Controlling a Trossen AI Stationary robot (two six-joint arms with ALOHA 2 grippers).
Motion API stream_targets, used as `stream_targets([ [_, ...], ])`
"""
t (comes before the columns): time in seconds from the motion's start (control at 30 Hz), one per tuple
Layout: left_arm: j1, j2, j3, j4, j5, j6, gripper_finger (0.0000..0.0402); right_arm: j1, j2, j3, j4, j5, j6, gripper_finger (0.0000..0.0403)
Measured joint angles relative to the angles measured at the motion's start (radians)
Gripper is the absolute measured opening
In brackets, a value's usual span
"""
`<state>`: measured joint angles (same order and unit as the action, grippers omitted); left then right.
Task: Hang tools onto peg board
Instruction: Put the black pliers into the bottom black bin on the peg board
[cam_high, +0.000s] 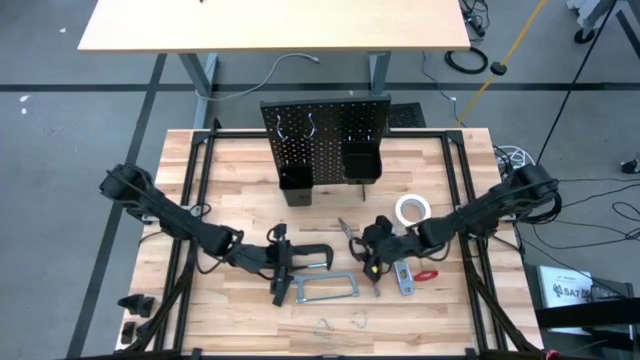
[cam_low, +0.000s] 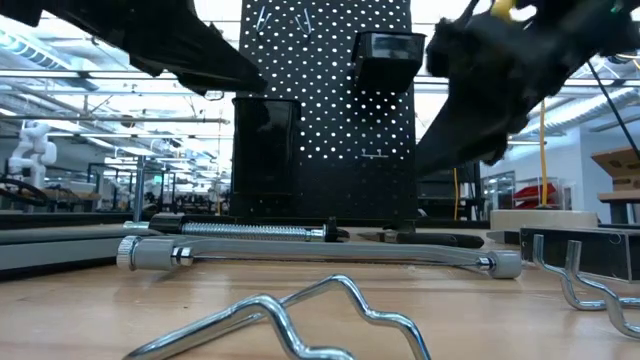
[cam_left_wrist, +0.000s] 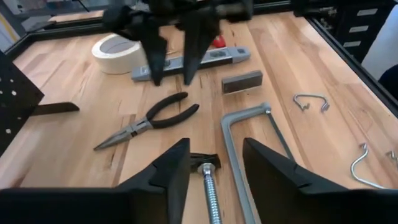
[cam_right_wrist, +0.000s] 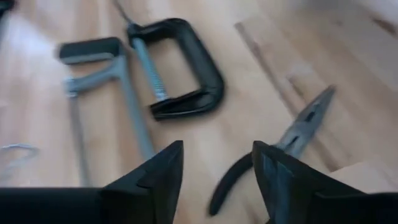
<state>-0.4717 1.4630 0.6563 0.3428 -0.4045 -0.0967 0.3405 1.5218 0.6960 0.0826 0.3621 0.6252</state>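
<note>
Left end effector (cam_left_wrist: 214, 171) spread, empty, straddling the clamp (cam_left_wrist: 210, 186) screw; screw axis runs straight ahead between the fingers, flat on tabletop (cam_left_wrist: 298, 56). Right end effector (cam_right_wrist: 217, 168) also spread, empty, over pliers (cam_right_wrist: 273, 155). Left nearer clamp; board (cam_high: 325, 140) well behind.

The black perforated peg board (cam_high: 325, 140) stands upright, 2 black bins attached to its face. In front of it lie a black C-clamp (cam_high: 312, 257), flat beside a grey hacksaw (cam_high: 330, 288), then pliers (cam_high: 347, 232), a white tape roll (cam_high: 412, 209), a grey level (cam_high: 402, 276) and a red-handled tool (cam_high: 426, 273).
</note>
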Motion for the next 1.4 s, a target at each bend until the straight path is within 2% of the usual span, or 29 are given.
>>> stream_targets([
  [0.17, 0.000, 0.005, 0.000, -0.005, 0.000, 0.004, 0.0169, -0.053, 0.015, 0.000, -0.021, -0.020, -0.086, 0.0223],
  [0.47, 0.002, 0.005, 0.000, -0.003, -0.003, 0.007, 0.0169, -0.098, 0.015, 0.000, -0.249, 0.007, -0.030, 0.0216],
  [0.77, 0.018, 0.005, 0.000, 0.026, -0.011, 0.028, 0.0169, -0.098, 0.021, 0.000, -0.243, 0.003, 0.019, 0.0210],
  [0.9, 0.025, 0.005, 0.003, 0.067, -0.010, 0.109, 0.0169, -0.097, 0.074, 0.000, -0.213, -0.006, 0.027, 0.0210],
  [1.1, 0.033, 0.005, 0.024, 0.078, 0.050, 0.205, 0.0169, -0.089, 0.170, 0.005, -0.155, -0.021, 0.031, 0.0205],
  [1.23, 0.034, 0.004, 0.024, 0.064, 0.052, 0.208, 0.0169, -0.091, 0.179, 0.006, -0.170, -0.044, 0.041, 0.0158],
  [1.4, 0.033, 0.004, 0.024, 0.068, 0.060, 0.208, 0.0169, -0.092, 0.179, 0.005, -0.167, -0.063, 0.040, 0.0041],
])
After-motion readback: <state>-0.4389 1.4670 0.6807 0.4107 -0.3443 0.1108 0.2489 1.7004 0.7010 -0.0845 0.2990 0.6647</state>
